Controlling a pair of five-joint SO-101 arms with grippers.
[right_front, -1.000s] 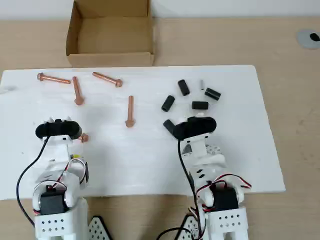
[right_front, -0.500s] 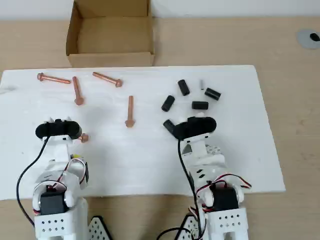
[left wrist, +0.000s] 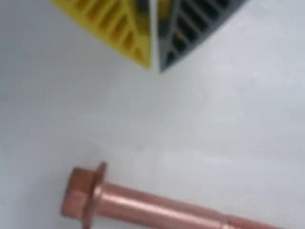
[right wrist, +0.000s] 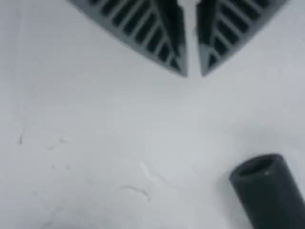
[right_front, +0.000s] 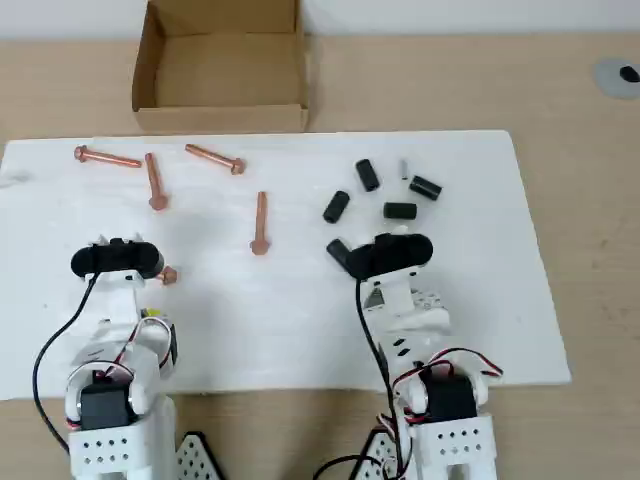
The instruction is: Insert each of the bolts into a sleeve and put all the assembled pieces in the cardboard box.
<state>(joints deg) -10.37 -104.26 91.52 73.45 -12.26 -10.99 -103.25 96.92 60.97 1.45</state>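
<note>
Bolt [left wrist: 143,207] lies flat, axis crosswise, head rightward, beside the closed, empty left tool [left wrist: 155,66].

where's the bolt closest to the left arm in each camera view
High view: the bolt shows its head beside the left arm's black wrist camera, on the white board; its shaft is hidden under the arm.
Left wrist view: the bolt lies flat on the board, a little way off the left gripper tips, hex head showing.
Right wrist view: a black sleeve lies on the board here instead.
Shared landmark: the white board.
</note>
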